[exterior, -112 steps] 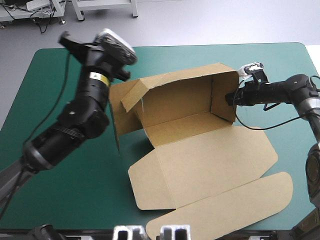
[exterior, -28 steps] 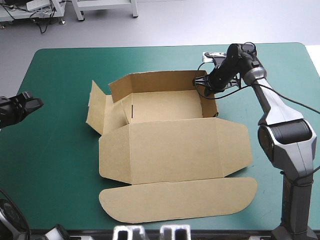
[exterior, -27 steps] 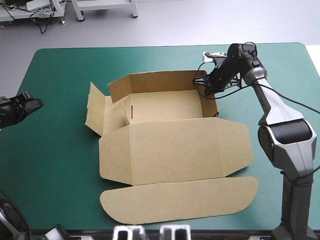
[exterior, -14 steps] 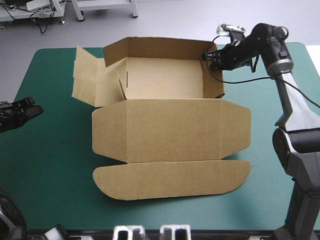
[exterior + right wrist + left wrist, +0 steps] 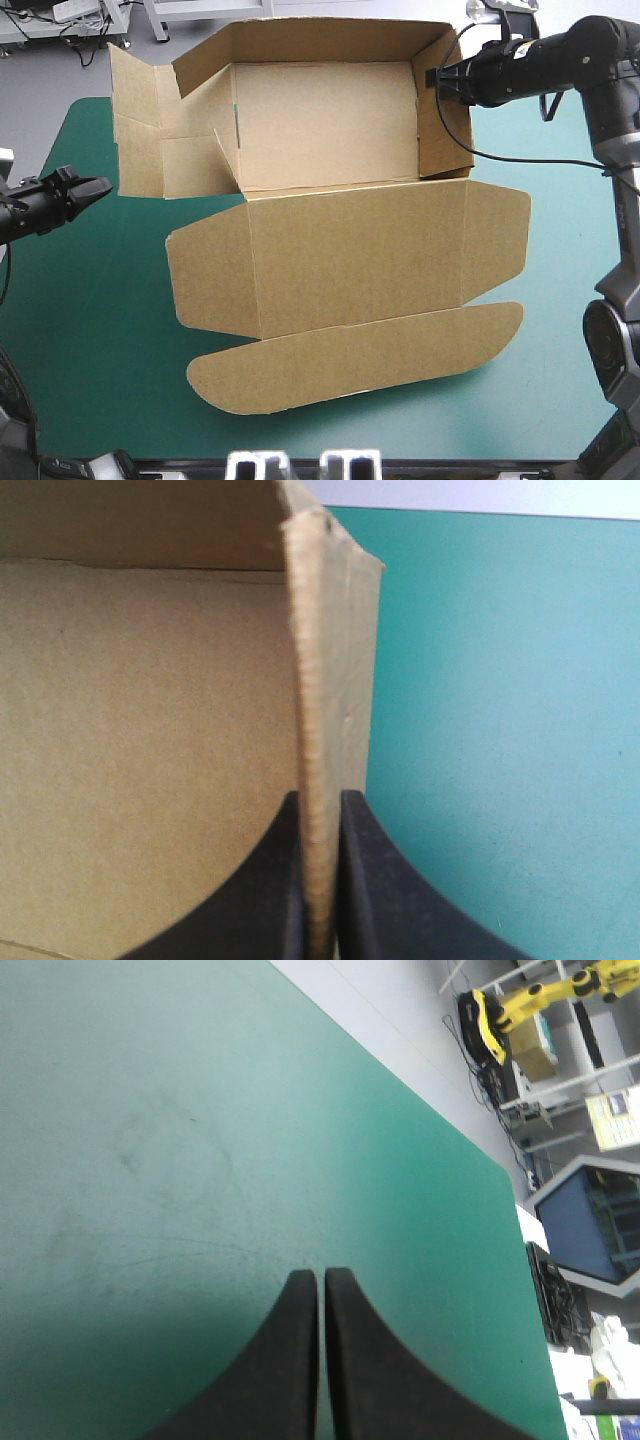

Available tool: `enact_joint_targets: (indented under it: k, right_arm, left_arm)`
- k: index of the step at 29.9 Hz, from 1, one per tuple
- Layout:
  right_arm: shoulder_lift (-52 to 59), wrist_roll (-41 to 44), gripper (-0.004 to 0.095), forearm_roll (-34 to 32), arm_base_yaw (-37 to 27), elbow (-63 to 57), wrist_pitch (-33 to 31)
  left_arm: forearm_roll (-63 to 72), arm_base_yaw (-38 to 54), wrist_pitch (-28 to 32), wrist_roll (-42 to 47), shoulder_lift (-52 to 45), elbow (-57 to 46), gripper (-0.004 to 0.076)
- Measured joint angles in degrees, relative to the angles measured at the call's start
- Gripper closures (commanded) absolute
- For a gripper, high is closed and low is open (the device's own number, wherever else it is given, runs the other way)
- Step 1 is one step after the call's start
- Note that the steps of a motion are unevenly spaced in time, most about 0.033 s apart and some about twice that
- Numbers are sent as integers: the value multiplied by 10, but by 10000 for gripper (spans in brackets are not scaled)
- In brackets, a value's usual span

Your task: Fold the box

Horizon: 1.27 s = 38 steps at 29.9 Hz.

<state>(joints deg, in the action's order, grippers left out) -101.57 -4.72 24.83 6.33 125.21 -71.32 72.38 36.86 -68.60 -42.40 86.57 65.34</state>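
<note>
High view: the brown box has just been hoisted over the table's far side, its right wall clamped by the right gripper, with the left gripper moving, closed and empty, so the left flaps are probably left untucked.

The brown box has its walled tray toward 12 o'clock and its lid flat toward 6. The right gripper pinches the tray's wall at 1 o'clock. The left gripper hangs apart at 9.
</note>
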Motion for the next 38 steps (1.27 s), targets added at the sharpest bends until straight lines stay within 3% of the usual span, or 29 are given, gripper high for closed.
enact_joint_targets:
  k: [12,20,38]
  right_arm:
    - [29,-2,926,-5,33,0,-1]
    - [29,2,926,-53,51,0,-1]
    - [-21,13,926,-37,51,0,4]
  left_arm:
    - [61,-143,-6,20,-1,109,715]
    - [44,-181,-8,59,-13,156,731]
    - [-39,-215,-15,101,-66,157,732]
